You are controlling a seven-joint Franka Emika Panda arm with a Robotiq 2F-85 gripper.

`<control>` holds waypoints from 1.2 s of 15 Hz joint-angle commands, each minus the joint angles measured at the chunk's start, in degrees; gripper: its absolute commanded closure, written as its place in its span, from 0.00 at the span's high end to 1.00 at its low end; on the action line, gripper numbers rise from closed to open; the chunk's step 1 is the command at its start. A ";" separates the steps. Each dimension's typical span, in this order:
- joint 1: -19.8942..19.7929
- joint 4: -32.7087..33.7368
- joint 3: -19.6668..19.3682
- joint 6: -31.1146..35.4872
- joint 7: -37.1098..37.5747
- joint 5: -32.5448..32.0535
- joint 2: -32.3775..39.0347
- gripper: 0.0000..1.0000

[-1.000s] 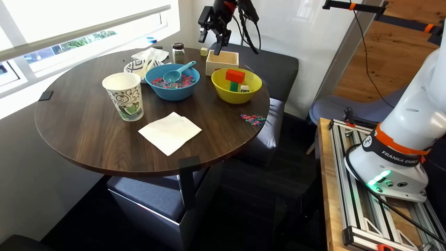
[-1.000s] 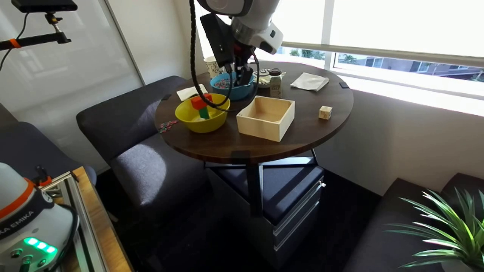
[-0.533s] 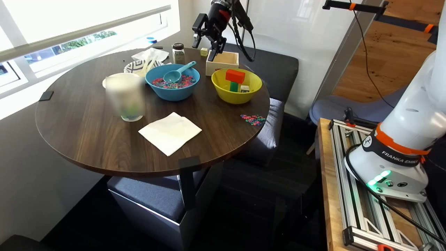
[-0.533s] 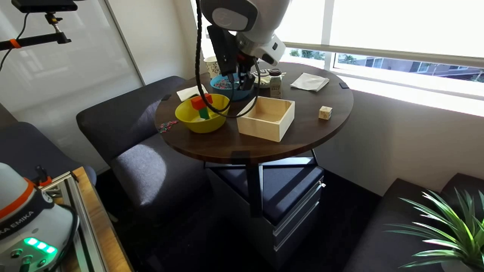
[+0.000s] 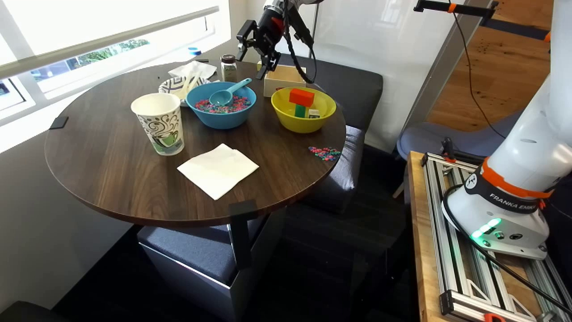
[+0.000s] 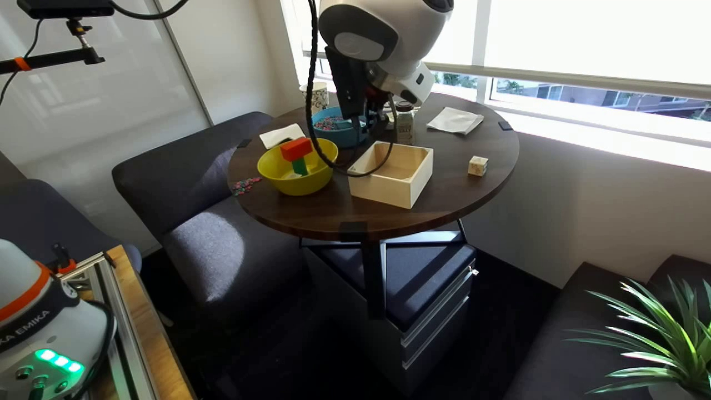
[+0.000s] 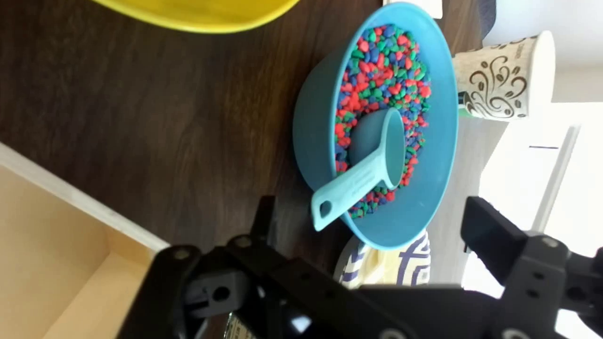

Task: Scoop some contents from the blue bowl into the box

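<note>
The contents point(image 7: 372, 75), red, green and dark-blue pieces, lie heaped in the blue bowl point(image 7: 313, 122), where a scoop point(image 7: 365, 174) rests with its head bedded among them and its handle jutting past the rim, a placement that, I judge, offers the handle to my pincer point(image 7: 370, 212), which stands near it, jaws spread apart with nothing between them, presumably to straddle it; scooping, I infer, is not yet begun. The box point(image 6: 380, 190) stands near the blue bowl, probably for a short transfer; its visible floor shows none of the contents. Beside it on the counter point(image 5: 107, 152), the yellow bowl point(image 6: 297, 186) holds a red block point(image 5: 301, 97) over a green block point(image 5: 300, 111).
</note>
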 commanded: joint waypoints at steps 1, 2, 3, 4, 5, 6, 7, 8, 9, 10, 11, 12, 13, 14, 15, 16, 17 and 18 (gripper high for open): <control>-1.12 3.71 1.28 -0.23 0.93 2.00 3.53 1.00; -1.21 4.25 1.40 -0.28 0.97 2.08 4.10 1.00; -1.33 4.87 1.54 -0.66 1.41 2.17 4.75 1.00; -1.35 5.35 1.63 -0.50 1.63 2.15 5.24 1.00; -1.30 5.64 1.72 -0.34 1.93 2.19 5.67 1.00; -1.37 6.00 1.82 -0.58 2.14 2.15 6.08 1.00; -1.45 6.43 1.94 -0.87 2.38 2.11 6.59 0.95; -1.47 6.69 2.07 -0.84 2.54 2.17 6.94 0.94; -1.56 6.95 2.23 -1.15 2.62 2.16 7.29 0.91; -1.59 7.17 2.35 -1.20 2.56 2.14 7.57 0.90; -1.65 7.54 2.50 -1.42 2.82 2.13 7.82 0.89; -1.78 7.91 2.68 -1.90 3.05 2.09 8.07 0.89; -1.81 8.07 2.78 -2.23 3.16 1.84 8.22 0.90; -1.83 8.30 2.85 -2.63 3.25 1.60 8.47 0.91; -1.87 8.57 2.88 -3.31 3.39 1.34 8.70 0.90; -1.94 8.80 2.92 -3.78 3.40 1.30 8.87 0.90; -1.98 9.01 2.93 -4.27 3.35 1.21 9.01 0.86; -2.11 9.31 2.96 -5.00 3.26 1.29 9.19 0.82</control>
